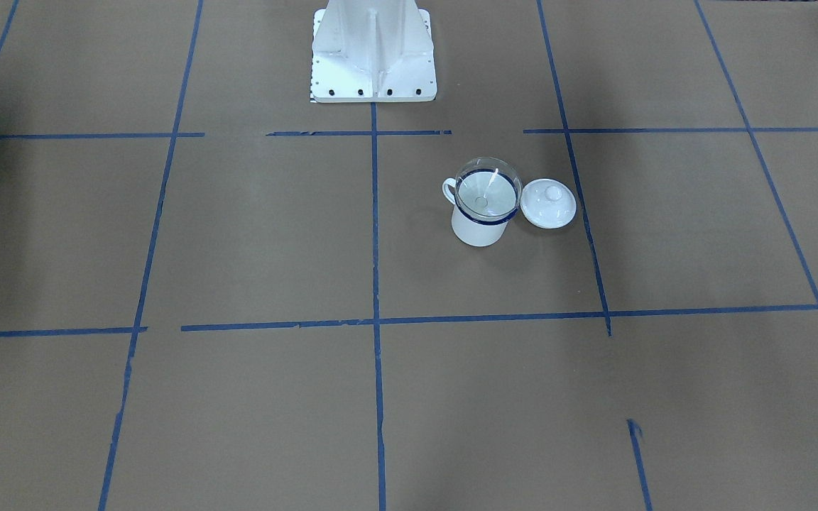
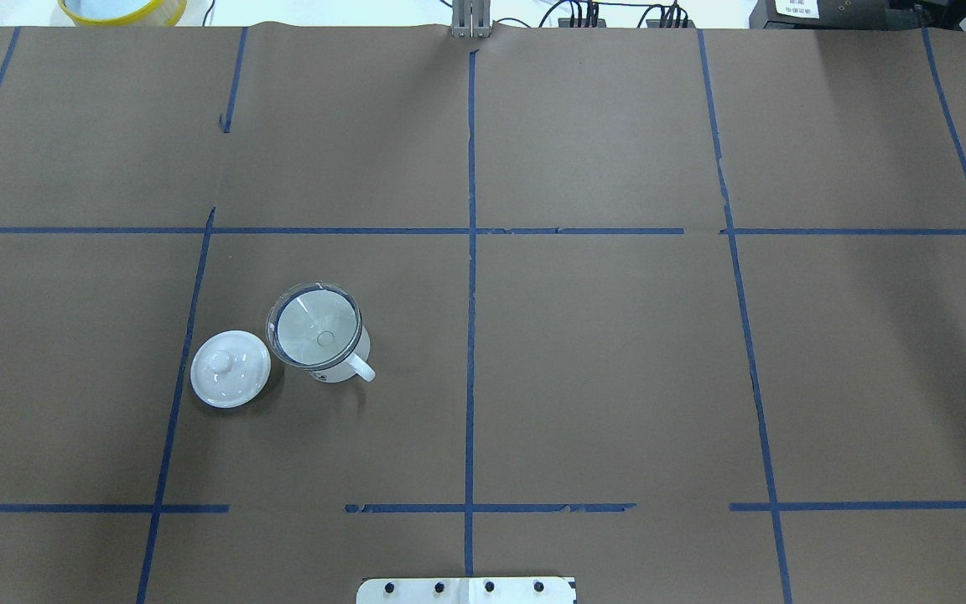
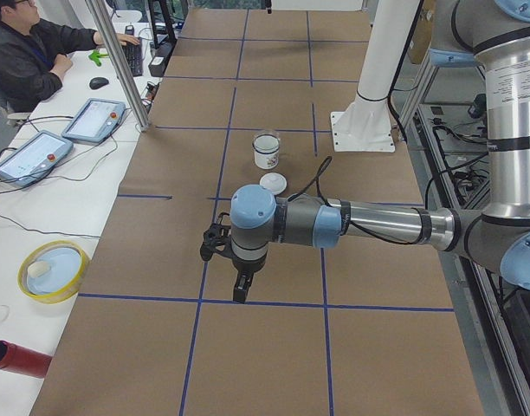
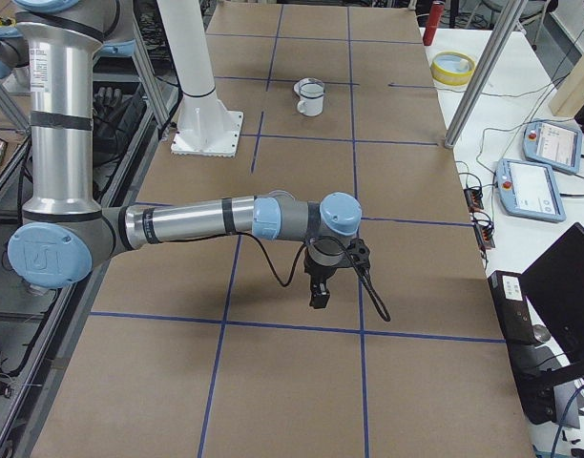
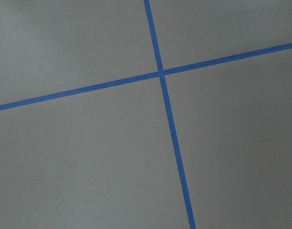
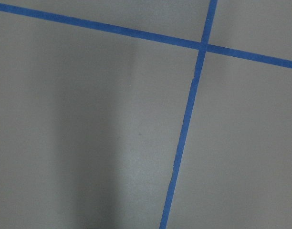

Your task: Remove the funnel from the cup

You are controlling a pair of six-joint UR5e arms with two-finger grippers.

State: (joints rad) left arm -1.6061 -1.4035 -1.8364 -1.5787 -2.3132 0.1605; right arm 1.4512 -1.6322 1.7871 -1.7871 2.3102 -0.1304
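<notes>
A white enamel cup [image 1: 478, 230] with a dark blue rim stands upright on the brown table, on the robot's left side. A clear funnel [image 1: 488, 189] sits in its mouth, spout down. Both show in the overhead view, the cup [image 2: 334, 372] and the funnel [image 2: 315, 327], and far off in the left exterior view [image 3: 267, 152]. My left gripper [image 3: 239, 291] hangs above the table well away from the cup. My right gripper [image 4: 318, 298] hangs over the other side of the table. Both are open.
A white round knobbed lid [image 1: 548, 203] lies flat right beside the cup, also in the overhead view [image 2: 230, 368]. The white robot base [image 1: 373, 57] stands at the table's near edge. Blue tape lines grid the table. An operator [image 3: 31, 52] sits at a side desk with a yellow bowl [image 3: 53, 270].
</notes>
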